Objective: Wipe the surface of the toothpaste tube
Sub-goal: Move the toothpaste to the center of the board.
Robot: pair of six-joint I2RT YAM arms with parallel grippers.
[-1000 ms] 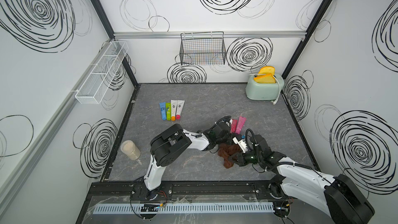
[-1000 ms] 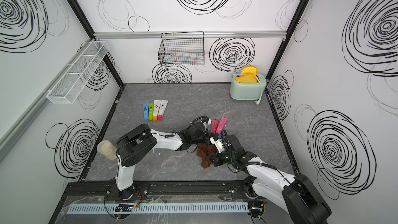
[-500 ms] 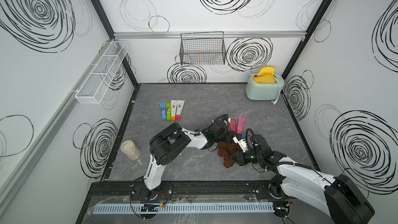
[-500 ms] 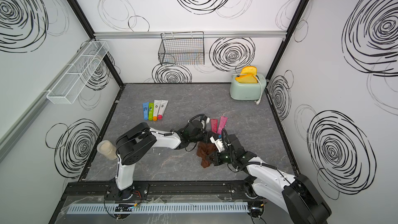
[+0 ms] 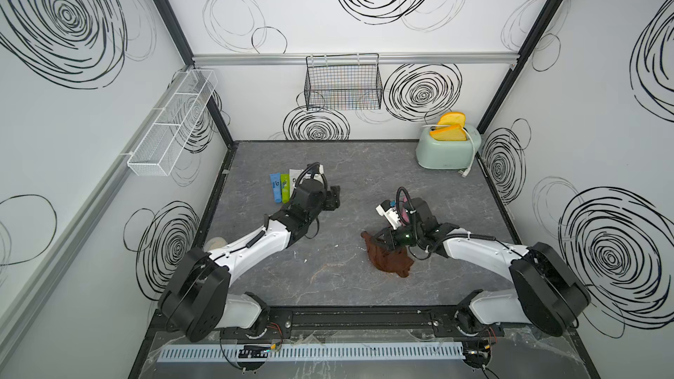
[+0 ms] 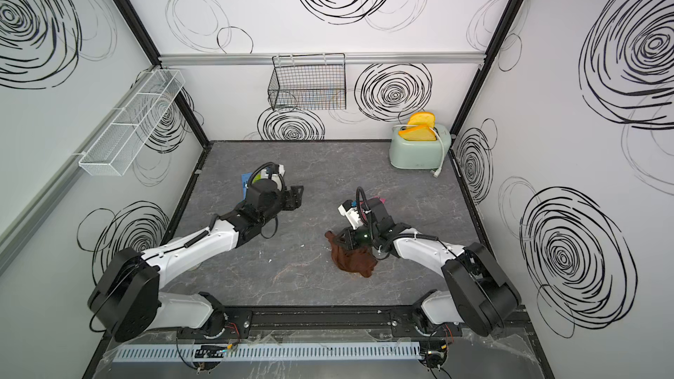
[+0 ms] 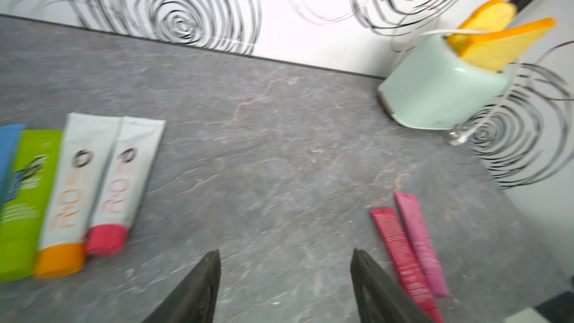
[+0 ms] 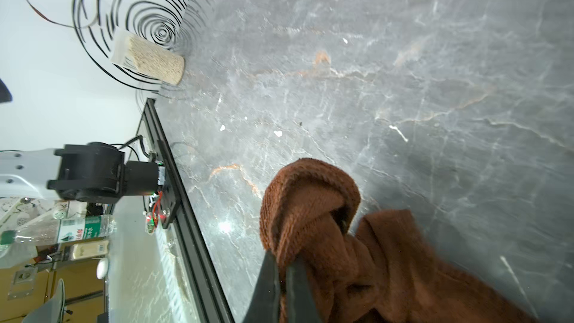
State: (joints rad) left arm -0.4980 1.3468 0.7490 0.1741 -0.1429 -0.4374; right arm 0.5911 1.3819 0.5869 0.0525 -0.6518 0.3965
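Currently we are clamping the right pincer [image 8: 281, 262] on the brown cloth [image 8: 310, 194]; the left pincer [image 7: 284, 254], jaws apart and empty, is hovering over the surface [image 7: 279, 150]. Pink toothpaste tubes [image 7: 421, 243] are lying loose toward the right edge; wiping one unheld, we are risking sliding it away.

Toaster [image 5: 443, 151] at back right corner of table [image 5: 364, 169], wire basket [image 5: 343, 85] on back wall, mesh rack [image 5: 171, 129] on left wall, row of four tubes [image 7: 74, 181] left of centre, pair of tubes [image 7: 421, 240] right of centre, cloth [image 5: 388, 262] in front of the pair, cup [image 8: 149, 57] at front left.
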